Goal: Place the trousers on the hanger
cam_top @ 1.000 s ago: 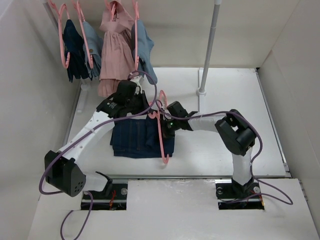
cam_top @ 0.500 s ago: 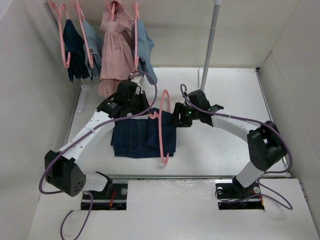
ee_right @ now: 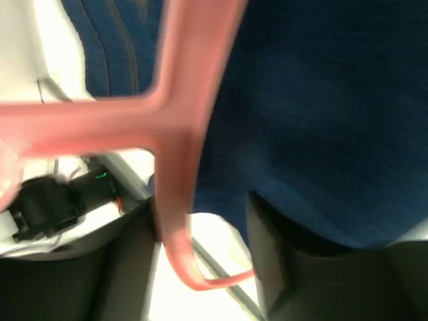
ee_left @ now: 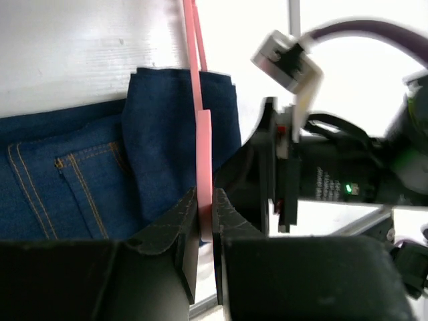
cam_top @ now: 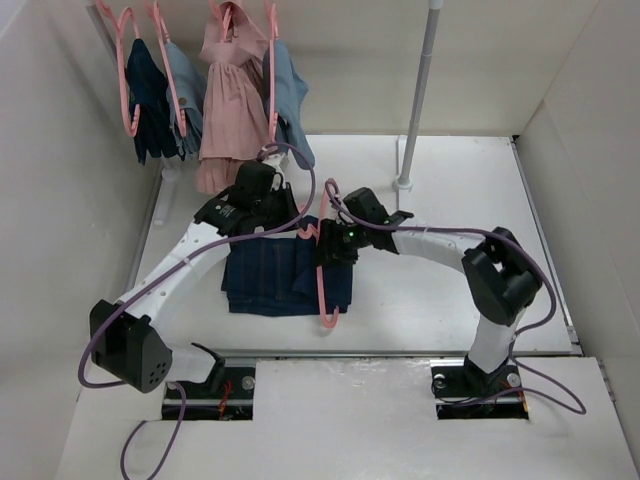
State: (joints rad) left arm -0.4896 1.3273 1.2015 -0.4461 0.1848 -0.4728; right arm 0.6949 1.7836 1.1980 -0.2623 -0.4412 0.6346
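**White table [cam_top: 450, 200]: hanger [cam_top: 320, 285] held over trousers [cam_top: 265, 275]**

Left gripper [ee_left: 206, 200] is clamped on the hanger's thin pink bar. Right gripper [ee_right: 200, 221] stands with jaws apart, a hanger bar running between them. Both work above the trousers, which lie folded on the table. The hanger crosses their right part.

Hanger [ee_left: 204, 160] in gripper [ee_left: 206, 204], seemingly over trousers [ee_left: 80, 167]
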